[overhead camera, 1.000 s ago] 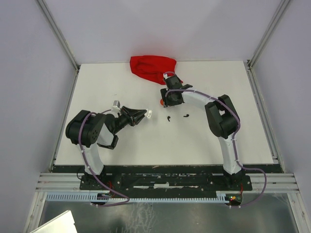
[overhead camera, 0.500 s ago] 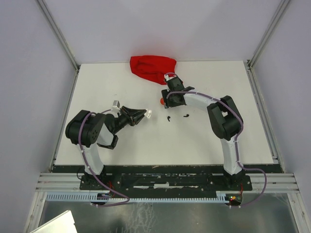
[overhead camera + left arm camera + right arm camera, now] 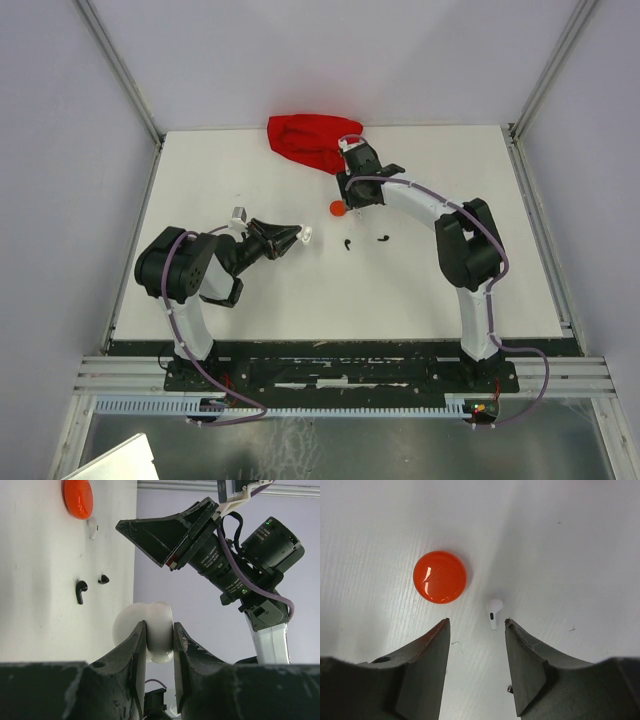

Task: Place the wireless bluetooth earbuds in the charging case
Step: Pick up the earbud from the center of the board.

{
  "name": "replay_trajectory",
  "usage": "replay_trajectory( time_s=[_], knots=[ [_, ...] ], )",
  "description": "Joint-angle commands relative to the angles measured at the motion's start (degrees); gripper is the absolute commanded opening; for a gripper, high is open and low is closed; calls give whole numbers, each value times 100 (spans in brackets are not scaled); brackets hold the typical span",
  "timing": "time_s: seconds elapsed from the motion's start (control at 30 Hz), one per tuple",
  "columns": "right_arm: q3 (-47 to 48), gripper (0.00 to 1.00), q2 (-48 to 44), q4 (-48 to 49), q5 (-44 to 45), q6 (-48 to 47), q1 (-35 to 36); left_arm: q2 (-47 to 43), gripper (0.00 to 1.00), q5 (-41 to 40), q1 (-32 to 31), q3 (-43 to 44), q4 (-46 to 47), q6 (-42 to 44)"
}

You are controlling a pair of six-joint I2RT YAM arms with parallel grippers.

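- Right gripper spread, hovering over the white earbud, which lies just beside the orange-red case.
- Drop straight, close across the stem, don't clip that case.
- Left gripper pinching the white case, well apart from the orange-red case.

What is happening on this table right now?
The left gripper holds a round white case between its fingers. The right gripper hovers open over a white earbud that lies beside an orange-red disc. Two black earbuds lie loose on the table nearby. None of these earbuds is in a case yet.
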Motion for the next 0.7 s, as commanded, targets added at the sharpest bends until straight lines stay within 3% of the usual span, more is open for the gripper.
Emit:
replay_trajectory(
  time_s=[0.0,0.67],
  knots=[
    [405,55,186,-307,142,-138,-119,-143,3,136,34,75,711,-132],
    [720,54,699,-472,-400,-147,-326,-115,3,147,29,81,711,-132]
  ],
)
